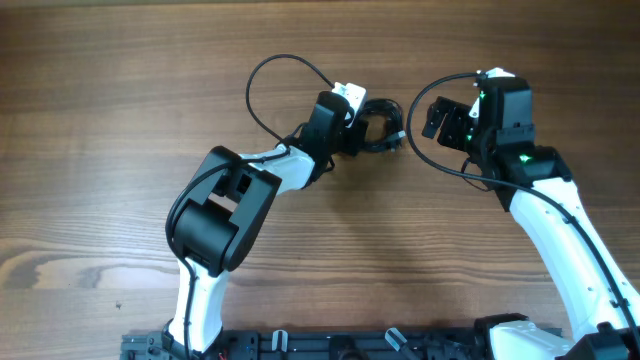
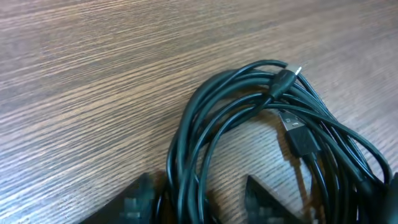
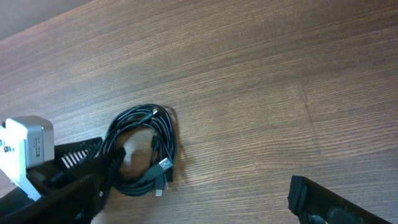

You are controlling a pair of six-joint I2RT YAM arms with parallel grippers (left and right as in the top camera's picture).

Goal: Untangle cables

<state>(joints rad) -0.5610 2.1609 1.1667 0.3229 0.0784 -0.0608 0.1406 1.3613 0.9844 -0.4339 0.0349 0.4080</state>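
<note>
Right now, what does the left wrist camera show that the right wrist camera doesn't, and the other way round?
Only the left wrist: the cables close up, their small metal-tipped plug and flat USB plug, with strands running between the fingers of the half-open left gripper. Only the right wrist: the whole coil from farther off, and the white block on the left arm. Both: the coiled cables on the wooden table.

The cables (image 1: 380, 130) lie in a coil on the table (image 1: 120, 120), nearer the far edge, their left side between the fingers (image 2: 140, 200) of the left gripper (image 1: 360, 126), the right gripper (image 1: 440, 118) near their right.
</note>
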